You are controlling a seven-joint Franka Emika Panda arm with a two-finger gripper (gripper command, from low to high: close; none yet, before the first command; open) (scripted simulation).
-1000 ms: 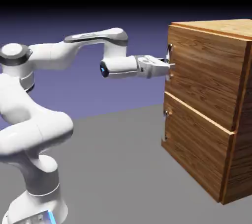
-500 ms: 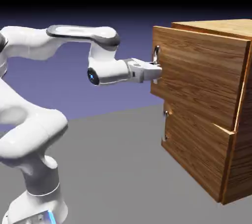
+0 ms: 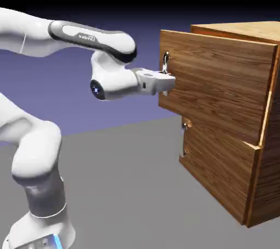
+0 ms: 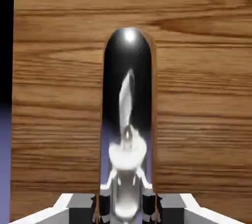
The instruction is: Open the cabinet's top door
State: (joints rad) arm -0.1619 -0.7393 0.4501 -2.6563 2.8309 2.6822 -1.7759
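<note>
The cabinet [image 3: 257, 133] of brown wood grain stands at the exterior view's right. Its top door [image 3: 219, 81] is pulled out from the cabinet's front toward the arm. My gripper [image 3: 168, 81] is shut on the door's silver bar handle [image 3: 165, 62] at the panel's left edge. In the hand view the shiny handle [image 4: 129, 120] rises upright between my grey fingertips [image 4: 81, 207], with the door's wood [image 4: 197, 95] filling the frame behind it. The lower panel [image 3: 219, 166] stays flush with its own small handle [image 3: 185, 128].
The white arm [image 3: 112, 84] reaches in level from the left, its base [image 3: 38, 226] at the lower left. Grey table surface [image 3: 131, 188] lies in front of the cabinet.
My gripper has closed on the handle and drawn back to the left. The top door has swung out with it, step by step, from flush with the cabinet's front.
</note>
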